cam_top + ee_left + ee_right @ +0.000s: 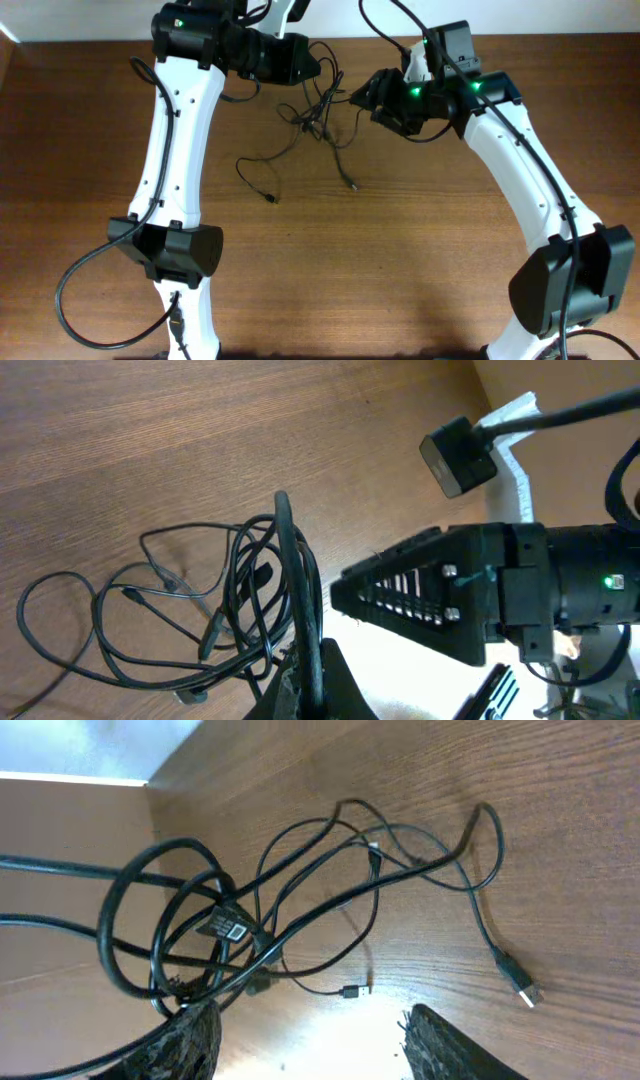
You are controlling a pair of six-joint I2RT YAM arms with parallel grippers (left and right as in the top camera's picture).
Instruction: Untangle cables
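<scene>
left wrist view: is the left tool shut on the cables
Yes, the left tool is closed tight on a strand of the looped cables.

The table (420, 240) is brown wood with a fine straight grain, smooth, with a low satin sheen. The cables (322, 118) have a thin black sheath, smooth and faintly shiny, like plastic or rubber. One plug (522, 985), at the lower right of the right wrist view, ends in bright metal. A small label (229, 928) on a cord looks like printed paper or film. The arm shells (172, 140) are glossy white plastic, their joint housings (180, 250) matt black. The right gripper (312, 1045) has black fingers (190, 1042) with a coarse, grainy surface.
</scene>
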